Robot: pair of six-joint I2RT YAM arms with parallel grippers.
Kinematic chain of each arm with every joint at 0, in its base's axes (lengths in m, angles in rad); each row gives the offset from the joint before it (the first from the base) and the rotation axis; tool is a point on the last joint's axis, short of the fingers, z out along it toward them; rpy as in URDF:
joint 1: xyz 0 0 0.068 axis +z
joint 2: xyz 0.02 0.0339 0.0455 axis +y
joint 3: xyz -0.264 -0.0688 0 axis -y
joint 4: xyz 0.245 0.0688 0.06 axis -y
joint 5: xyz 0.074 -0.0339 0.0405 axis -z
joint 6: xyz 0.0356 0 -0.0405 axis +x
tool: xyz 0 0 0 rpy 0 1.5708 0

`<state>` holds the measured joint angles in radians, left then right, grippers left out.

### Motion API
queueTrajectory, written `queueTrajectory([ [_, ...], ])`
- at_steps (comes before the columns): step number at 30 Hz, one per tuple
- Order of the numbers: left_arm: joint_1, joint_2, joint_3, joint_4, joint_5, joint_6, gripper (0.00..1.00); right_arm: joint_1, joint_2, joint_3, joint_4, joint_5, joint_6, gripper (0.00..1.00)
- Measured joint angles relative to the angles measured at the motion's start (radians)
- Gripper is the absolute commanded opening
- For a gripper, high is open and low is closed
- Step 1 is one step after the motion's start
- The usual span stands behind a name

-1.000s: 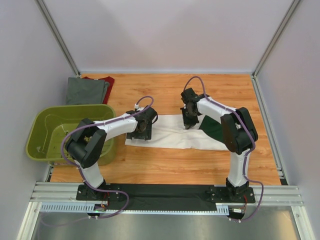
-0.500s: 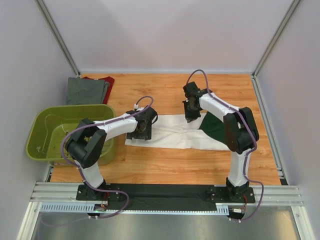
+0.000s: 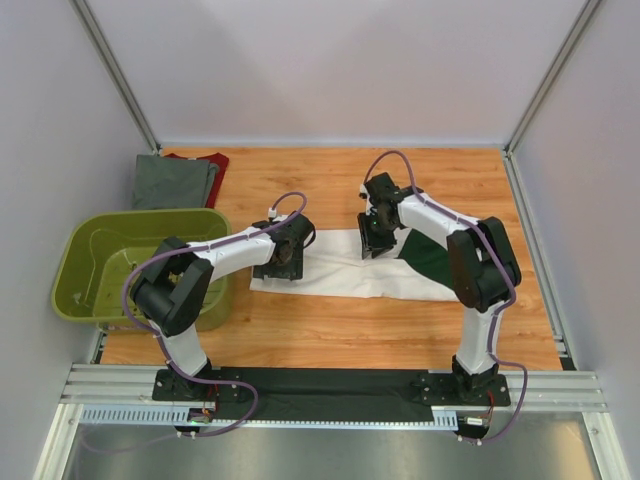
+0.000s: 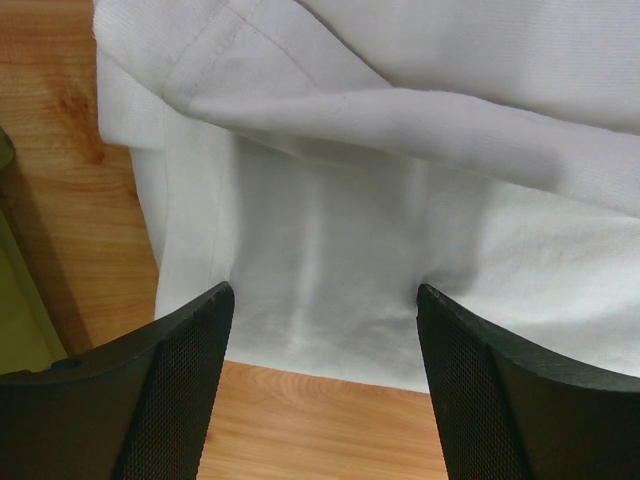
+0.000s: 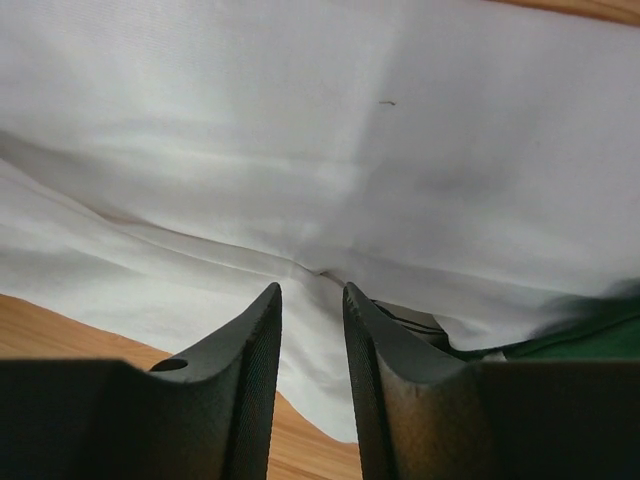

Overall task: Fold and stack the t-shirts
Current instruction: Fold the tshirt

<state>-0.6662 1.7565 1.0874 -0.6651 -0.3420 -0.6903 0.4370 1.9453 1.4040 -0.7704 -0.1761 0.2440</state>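
The white t-shirt (image 3: 340, 268) lies folded into a long strip across the middle of the table, its dark green shoulder part (image 3: 425, 255) at the right end. My left gripper (image 3: 283, 262) stands open low over the strip's left end, its jaws wide on either side of the near hem (image 4: 325, 300) of the white cloth (image 4: 400, 150). My right gripper (image 3: 372, 243) sits over the strip's far edge near the green part. Its jaws stand a little apart (image 5: 312, 290) above a crease in the white cloth (image 5: 300, 130), gripping nothing. The grey t-shirt (image 3: 172, 183) lies folded on the dark red one (image 3: 212, 160) at the far left.
An olive-green plastic basket (image 3: 140, 218) stands at the left edge beside the left arm. A corner of it shows in the left wrist view (image 4: 15, 330). Bare wooden table (image 3: 330, 320) lies between the strip and the arm bases. Walls close in the back and sides.
The right gripper's jaws were shut and have parted, letting go of the white cloth. That gripper shifted slightly back and then returned. The left arm has not moved.
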Motion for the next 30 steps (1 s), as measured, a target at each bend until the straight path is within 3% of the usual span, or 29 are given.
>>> queueTrajectory([
  [7, 0.000, 0.001, 0.000, 0.000, 0.000, 0.000, 0.80, 0.023, 0.003, 0.000, 0.005, 0.014, -0.016, 0.34],
  [15, 0.000, 0.002, 0.000, 0.000, 0.000, 0.000, 0.81, 0.032, 0.029, 0.000, 0.005, 0.048, -0.032, 0.23],
  [17, 0.000, 0.002, 0.000, 0.000, 0.000, 0.000, 0.81, 0.032, 0.037, 0.000, 0.004, 0.056, -0.034, 0.16],
  [18, 0.000, 0.002, 0.000, 0.000, 0.000, 0.000, 0.81, 0.034, 0.041, 0.000, 0.003, 0.061, -0.036, 0.04],
  [19, 0.000, 0.002, 0.000, 0.000, 0.000, 0.000, 0.80, 0.034, 0.043, 0.000, 0.004, 0.068, -0.038, 0.00],
  [30, 0.000, 0.002, 0.000, 0.000, 0.000, 0.000, 0.81, 0.038, 0.045, 0.084, -0.045, 0.157, -0.040, 0.00],
])
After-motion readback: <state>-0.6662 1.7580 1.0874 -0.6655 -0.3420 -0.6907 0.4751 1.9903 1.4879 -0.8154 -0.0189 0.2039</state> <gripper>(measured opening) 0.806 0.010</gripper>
